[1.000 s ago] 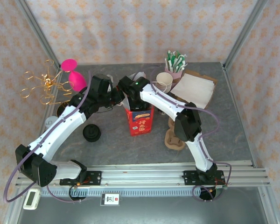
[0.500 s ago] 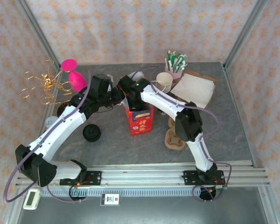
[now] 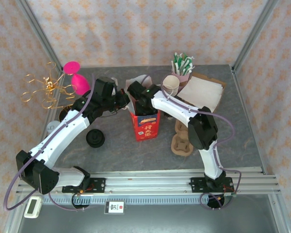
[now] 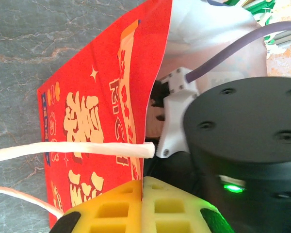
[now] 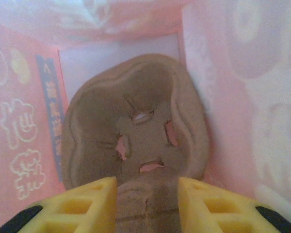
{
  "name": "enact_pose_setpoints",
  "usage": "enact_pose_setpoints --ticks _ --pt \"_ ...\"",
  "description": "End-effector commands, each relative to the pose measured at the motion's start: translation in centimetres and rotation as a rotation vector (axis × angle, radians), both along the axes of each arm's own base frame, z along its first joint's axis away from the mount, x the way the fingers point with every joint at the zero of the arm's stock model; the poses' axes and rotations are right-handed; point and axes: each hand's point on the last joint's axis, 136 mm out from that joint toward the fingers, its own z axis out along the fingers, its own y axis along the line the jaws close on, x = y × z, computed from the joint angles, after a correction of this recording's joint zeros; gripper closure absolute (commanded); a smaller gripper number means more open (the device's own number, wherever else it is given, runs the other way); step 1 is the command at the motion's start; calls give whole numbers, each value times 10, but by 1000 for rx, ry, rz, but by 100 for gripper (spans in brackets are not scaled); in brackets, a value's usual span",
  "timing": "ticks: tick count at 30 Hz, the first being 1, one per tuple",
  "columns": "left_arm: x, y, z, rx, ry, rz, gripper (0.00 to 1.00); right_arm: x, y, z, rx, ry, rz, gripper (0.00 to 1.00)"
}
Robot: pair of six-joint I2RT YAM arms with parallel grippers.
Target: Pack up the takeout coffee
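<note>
right fingers (image 5: pixel 89 201) open around the near edge of the pulp cup carrier (image 5: pixel 136 136). It sits straight ahead of them, long axis pointing down into the red bag (image 3: pixel 146 127), well below the rim. left fingers (image 4: pixel 114 208) pinched shut on the bag rim, mouth open. Carrier is brown, moulded, lobed, with a slit centre.

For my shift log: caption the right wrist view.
Right gripper straddles pulp cup carrier inside red paper bag.
</note>
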Motion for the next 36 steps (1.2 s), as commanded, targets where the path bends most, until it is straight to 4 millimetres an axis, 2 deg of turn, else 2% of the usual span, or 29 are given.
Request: enact_pose_setpoints --ticks 1,7,12,18,24,27,30,36 --pt "0 0 1 9 -14 -7 100 7 12 10 62 -48 27 63" --pt "2 -1 -5 10 -4 -6 100 11 21 27 109 -85 41 63" --pt "1 -1 -4 15 -2 -10 100 11 11 30 67 -106 46 61" --pt "0 2 -6 29 5 1 100 4 4 45 54 -89 41 56" --pt "0 3 -6 26 4 7 100 -21 -3 30 -1 29 36 55" --pt "1 2 -8 27 8 4 100 -27 -4 20 -41 53 44 57" --pt "1 1 -7 25 8 0 100 -23 -8 8 -72 36 38 58" --pt "1 1 -8 25 13 2 100 5 5 7 -3 -80 34 62"
